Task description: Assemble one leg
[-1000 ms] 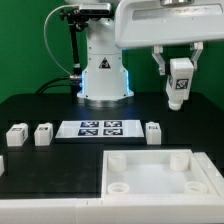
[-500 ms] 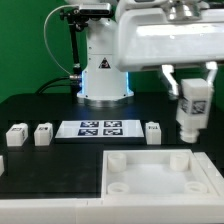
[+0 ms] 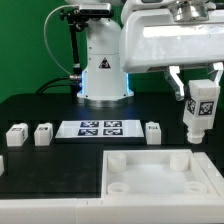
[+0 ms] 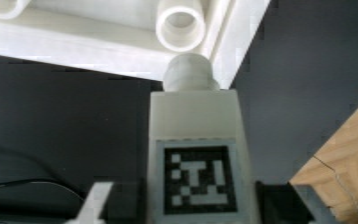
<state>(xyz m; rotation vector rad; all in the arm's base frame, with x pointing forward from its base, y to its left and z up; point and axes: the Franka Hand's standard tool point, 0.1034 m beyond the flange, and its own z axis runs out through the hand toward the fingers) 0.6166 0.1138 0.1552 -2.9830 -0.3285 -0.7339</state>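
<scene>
Exterior view. At the right of the frame, about mid-height: gripper [image 3: 197, 88] clamped on the leg [image 3: 200, 108], fingers pressed to its two sides. Held upright, square tag facing the camera, narrower end pointing down. Hangs in the air, apart from everything below, over the far right corner of the tray [image 3: 150, 190], which fills the lower right of the frame. Round socket [image 3: 181, 160] in that corner, just below and slightly left of the leg's tip. Across the middle of the frame, on the black table [image 3: 40, 105]: two loose legs [image 3: 42, 133] side by side at the left, then the marker board [image 3: 100, 128], then a third loose one right of centre, none of them touched.

Wrist view. Looks down the length of the leg: tag up close, rounded tip beyond it, and past the tip the white tray with an open socket. Tip appears near that socket but not in it; hard to tell how well lined up.

Likely to go wrong from here: lowering with the tip off-centre, so that it lands on the socket's rim, shoves the tray or tilts the leg in the grip. Could also slip between the fingers if pressed down hard, or jam crooked if turned in before sitting square.
</scene>
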